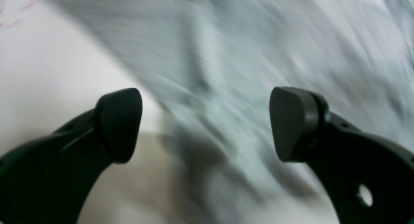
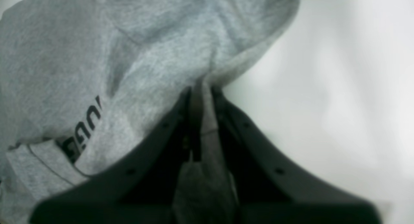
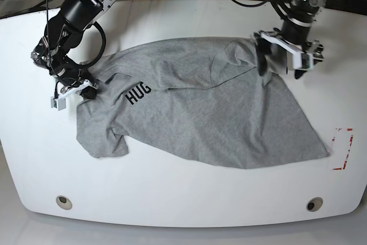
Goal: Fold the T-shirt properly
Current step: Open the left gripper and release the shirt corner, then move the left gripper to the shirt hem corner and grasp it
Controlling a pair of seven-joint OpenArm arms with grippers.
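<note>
The grey T-shirt [image 3: 212, 119] lies spread and creased across the white table [image 3: 183, 193], with the black letters "HUG" [image 3: 138, 93] showing near its left side. At the shirt's left edge, my right gripper [image 3: 88, 89] is shut on a pinched fold of the fabric. The right wrist view shows that fold [image 2: 207, 120] squeezed between the black fingers of the right gripper [image 2: 202, 94], with the lettering [image 2: 85, 130] beside it. My left gripper [image 3: 281, 64] hangs open over the shirt's upper right part. In the blurred left wrist view, the left gripper [image 1: 205, 123] holds nothing, and grey T-shirt [image 1: 258, 49] lies beyond it.
A red marking [image 3: 343, 148] sits on the table at the right, just past the shirt's lower corner. Two round holes [image 3: 64, 202] [image 3: 313, 203] lie near the table's front edge. Cables and arm bases crowd the back edge.
</note>
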